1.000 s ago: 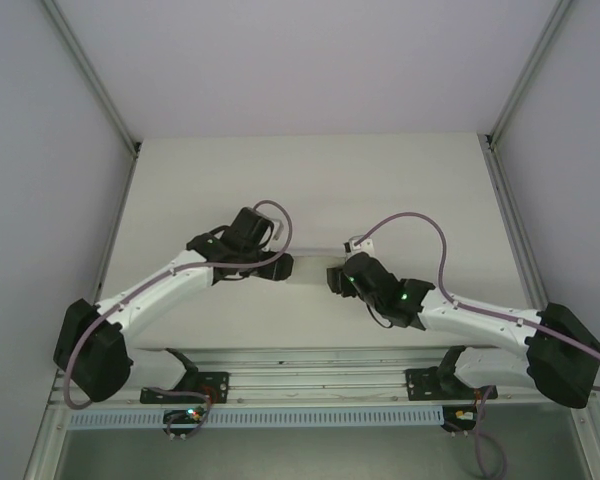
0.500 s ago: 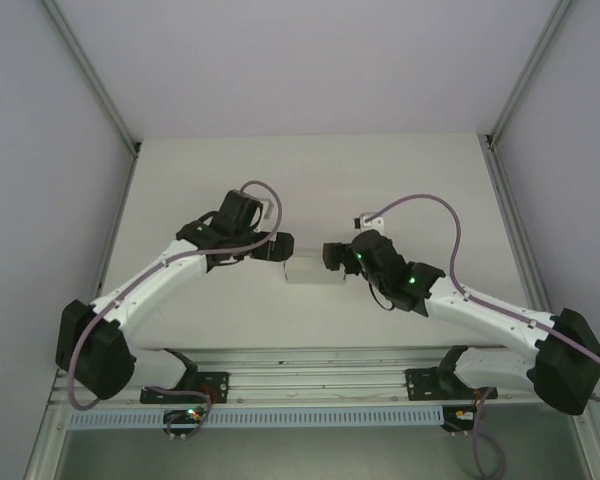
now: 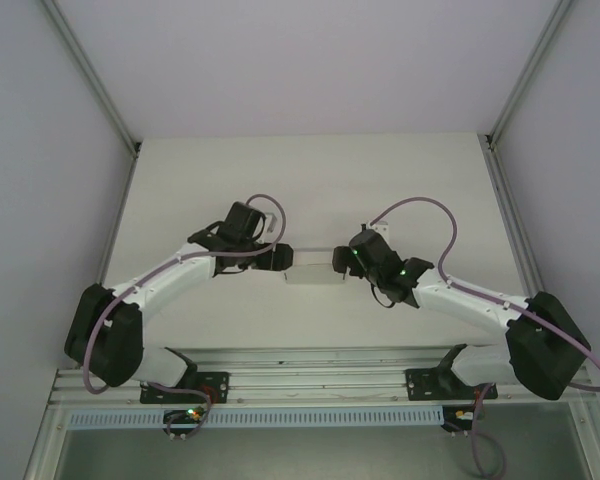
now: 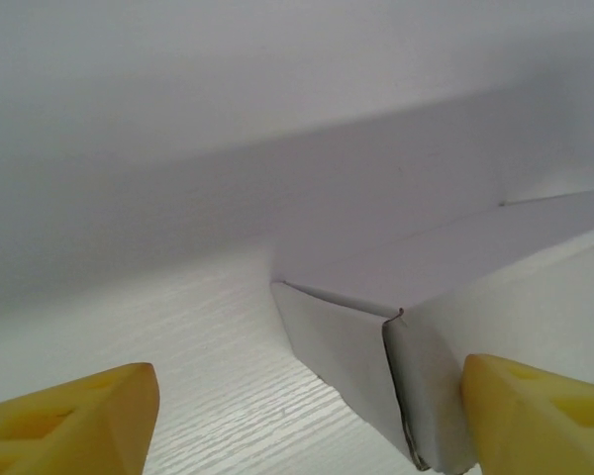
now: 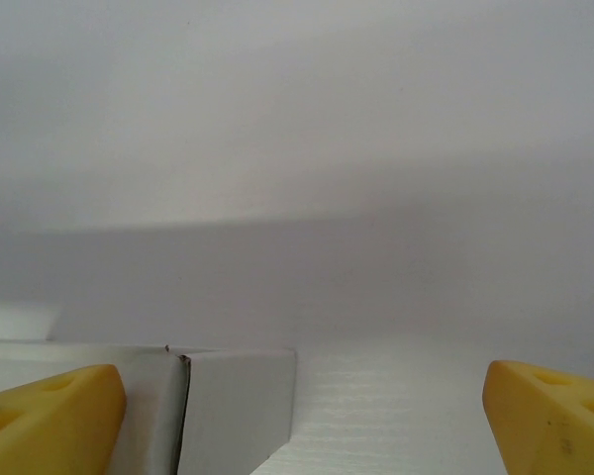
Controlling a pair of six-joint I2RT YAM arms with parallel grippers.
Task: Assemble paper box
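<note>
The paper box is a small, low white card box lying on the table between the two arms. My left gripper is at its left end. In the left wrist view this gripper is open, a corner of the paper box stands between its yellow fingertips, and the right one lies close beside the box's side. My right gripper is at the box's right end. It is open in the right wrist view, with the paper box next to its left fingertip.
The white table runs back to the enclosure's rear wall, with metal frame posts at the back corners. The arms' base rail lies along the near edge.
Both grippers drew back a little from the box half a second ago, then came in again to its two ends. Both jaws stand wider than a second ago.
</note>
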